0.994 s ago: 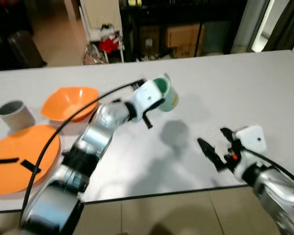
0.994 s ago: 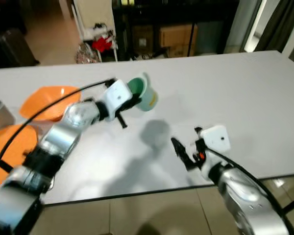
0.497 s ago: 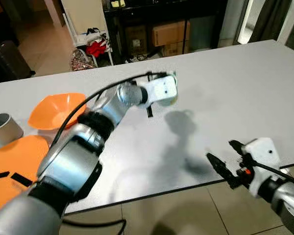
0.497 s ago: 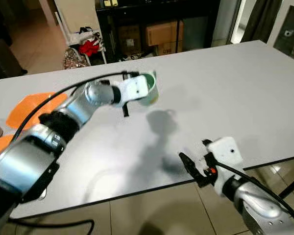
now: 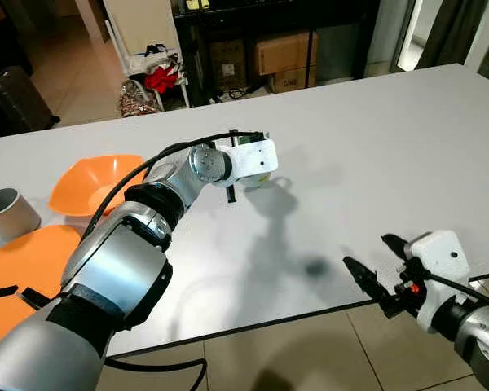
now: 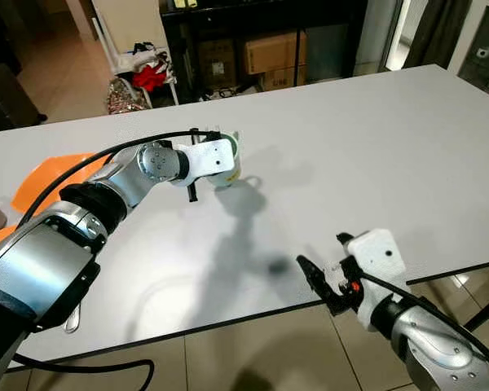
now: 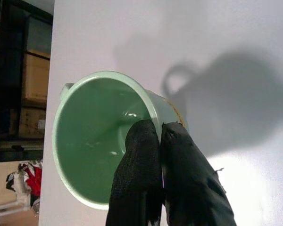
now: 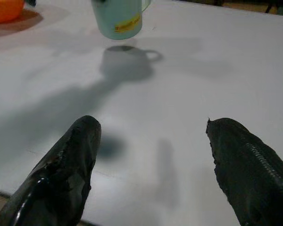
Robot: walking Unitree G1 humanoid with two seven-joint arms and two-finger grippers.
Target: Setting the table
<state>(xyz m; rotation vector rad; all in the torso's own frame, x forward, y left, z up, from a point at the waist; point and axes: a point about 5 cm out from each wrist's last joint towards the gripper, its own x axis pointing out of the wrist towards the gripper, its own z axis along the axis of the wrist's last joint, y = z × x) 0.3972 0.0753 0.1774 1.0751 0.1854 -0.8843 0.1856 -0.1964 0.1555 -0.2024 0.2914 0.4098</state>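
The left gripper (image 7: 159, 141) pinches the rim of an empty green mug (image 7: 104, 136), now lower than half a second ago, well above the white table (image 5: 391, 147). The right gripper (image 8: 155, 160) hovers spread at the table's near edge. An empty orange bowl (image 5: 98, 181) sits well apart.

White table (image 5: 375, 155) w/ orange bowl (image 5: 98, 181), orange plate (image 5: 20, 269), grey cup (image 5: 8, 213).

Orange plate (image 5: 16, 269) cut by edge
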